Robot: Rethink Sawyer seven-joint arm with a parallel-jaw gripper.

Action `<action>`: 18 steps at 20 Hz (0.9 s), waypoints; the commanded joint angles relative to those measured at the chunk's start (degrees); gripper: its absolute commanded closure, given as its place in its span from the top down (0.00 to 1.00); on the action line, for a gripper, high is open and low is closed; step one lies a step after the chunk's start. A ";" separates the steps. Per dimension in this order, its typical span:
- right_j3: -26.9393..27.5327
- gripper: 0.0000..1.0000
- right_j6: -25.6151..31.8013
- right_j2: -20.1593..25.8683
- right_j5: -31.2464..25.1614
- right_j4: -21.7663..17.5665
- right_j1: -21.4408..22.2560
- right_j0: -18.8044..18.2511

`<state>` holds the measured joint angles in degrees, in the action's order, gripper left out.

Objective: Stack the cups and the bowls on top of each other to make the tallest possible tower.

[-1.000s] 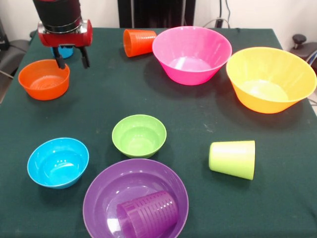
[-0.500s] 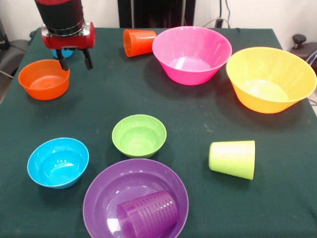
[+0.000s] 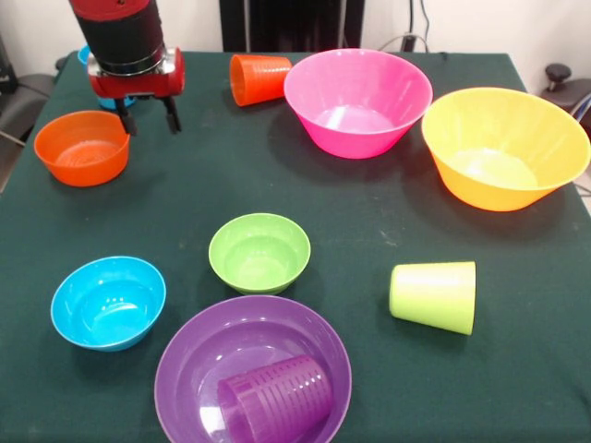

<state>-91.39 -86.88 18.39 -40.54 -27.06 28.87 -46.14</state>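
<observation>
1. we see the gripper [image 3: 149,119] hanging over the table's back left part, its two dark fingers [image 3: 171,114] parted with only green cloth between them; it grips nothing
2. the small orange bowl [image 3: 82,148] sits upright just left of the gripper, apart from it
3. a sliver of the blue cup [image 3: 109,101] shows behind the gripper's red body; we cannot tell how it stands
4. the orange cup [image 3: 259,78] lies on its side at the back, just beside the large pink bowl [image 3: 358,101]
5. the large yellow bowl [image 3: 503,148] stands upright at the right, close to the pink one
6. the small green bowl [image 3: 259,252] sits upright near the middle, with the small blue bowl [image 3: 108,302] to its left, well apart
7. the wide purple bowl [image 3: 199,355] is at the front edge, and the purple cup [image 3: 275,400] lies on its side inside it
8. the lime green cup [image 3: 433,296] lies on its side to the right of the green bowl
9. we see nothing else stacked on the green table [image 3: 369,212]
</observation>
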 commanded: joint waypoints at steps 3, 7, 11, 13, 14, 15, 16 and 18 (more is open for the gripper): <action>3.92 1.00 10.18 3.70 0.02 -5.46 -3.29 -0.60; 4.55 1.00 10.87 3.74 -0.52 -5.63 -3.26 -1.12; 4.51 1.00 11.51 3.94 -1.09 -5.57 -2.84 -1.82; 4.53 1.00 11.58 4.05 -1.42 -5.46 -2.67 -1.86; 4.44 1.00 11.61 4.11 -1.56 -5.40 -2.52 -1.90; 4.43 1.00 11.60 4.14 -1.72 -5.33 -2.42 -1.89; 4.30 1.00 11.57 4.16 -1.74 -5.34 -2.27 -1.86; 4.34 1.00 11.40 4.18 -1.59 -5.36 -2.44 -1.78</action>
<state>-90.00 -86.88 18.41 -40.54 -27.06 28.43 -48.67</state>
